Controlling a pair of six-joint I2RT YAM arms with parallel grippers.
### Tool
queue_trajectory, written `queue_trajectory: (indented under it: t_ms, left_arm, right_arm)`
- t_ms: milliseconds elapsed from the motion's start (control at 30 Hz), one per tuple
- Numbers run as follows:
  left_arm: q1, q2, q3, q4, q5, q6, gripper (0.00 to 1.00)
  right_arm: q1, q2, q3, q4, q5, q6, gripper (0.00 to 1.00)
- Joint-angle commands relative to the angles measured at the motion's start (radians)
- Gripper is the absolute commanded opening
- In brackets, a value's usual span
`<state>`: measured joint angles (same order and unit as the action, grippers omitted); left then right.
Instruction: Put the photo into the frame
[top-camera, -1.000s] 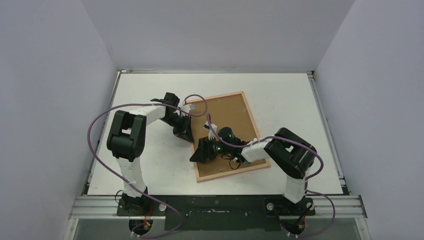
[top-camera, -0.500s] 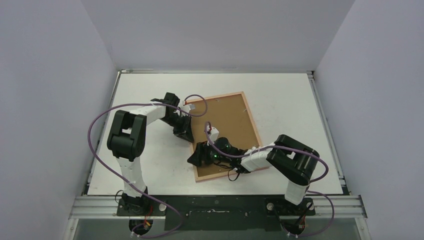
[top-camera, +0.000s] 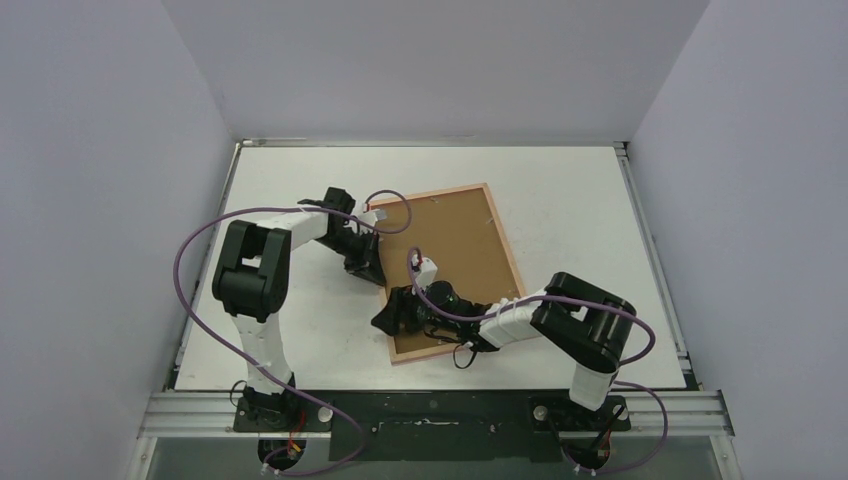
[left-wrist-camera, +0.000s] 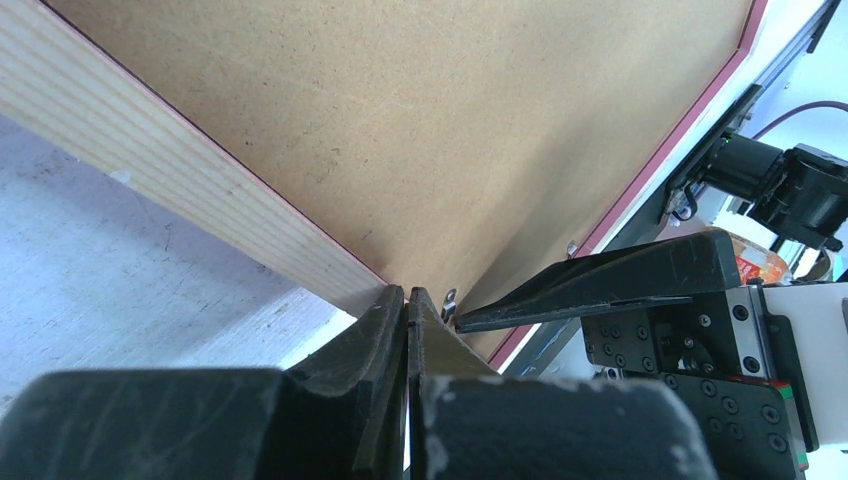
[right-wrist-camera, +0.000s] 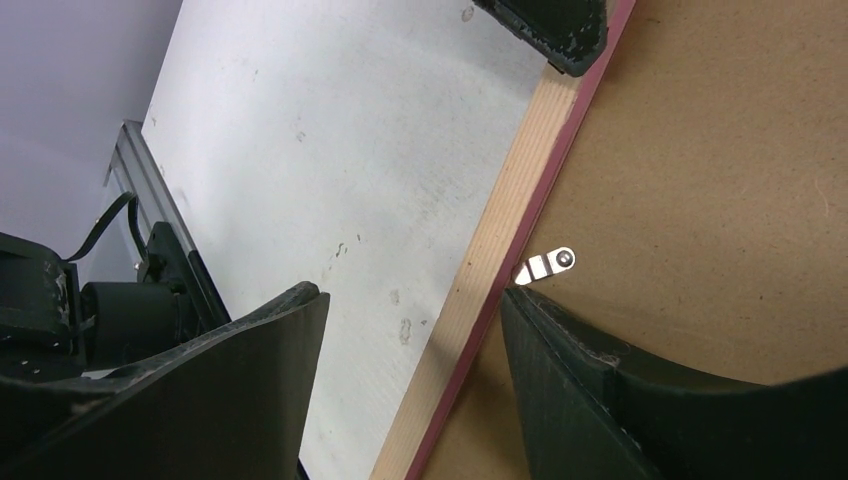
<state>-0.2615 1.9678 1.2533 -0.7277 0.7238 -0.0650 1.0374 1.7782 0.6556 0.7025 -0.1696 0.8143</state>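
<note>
**Frame, back uppermost, on table**

Item: frame (left-wrist-camera: 150, 150), flat on table (top-camera: 560, 190), brown backing panel (top-camera: 450, 235) showing. My left gripper (left-wrist-camera: 407, 292): fingers pressed together at its left border. My right gripper (right-wrist-camera: 415, 300): jaws apart, spanning that border beside a metal tab (right-wrist-camera: 545, 264).

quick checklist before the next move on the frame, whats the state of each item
1. backing panel lies flat inside the frame: ok
2. photo under the backing: cannot tell, none is visible
3. right gripper open, straddling the frame's left border: ok
4. metal tab lies on the backing, just ahead of the right gripper's inner finger: ok
5. left gripper shut, tips at the same border: ok
6. clearance between the two grippers: cannot tell, they look close
</note>
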Motion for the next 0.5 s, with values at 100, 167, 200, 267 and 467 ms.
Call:
queue_trajectory:
  t_ms: [100, 167, 200, 267, 467]
  left_arm:
    - [0.01, 0.028, -0.037, 0.015, -0.035, 0.05, 0.0]
    - [0.011, 0.029, -0.04, 0.02, -0.035, 0.051, 0.0]
    - [0.01, 0.032, -0.04, 0.022, -0.035, 0.053, 0.0]
    - [0.01, 0.035, -0.039, 0.019, -0.035, 0.056, 0.0]
    - [0.014, 0.025, -0.034, 0.004, -0.032, 0.06, 0.0]
  right_arm:
    - [0.009, 0.033, 0.048, -0.015, 0.074, -0.022, 0.65]
    - [0.007, 0.043, 0.056, -0.014, 0.072, -0.024, 0.65]
    - [0.007, 0.046, 0.06, -0.016, 0.075, -0.023, 0.65]
    - [0.006, 0.051, 0.067, -0.01, 0.072, -0.025, 0.65]
    - [0.006, 0.046, 0.082, -0.008, 0.051, -0.028, 0.65]
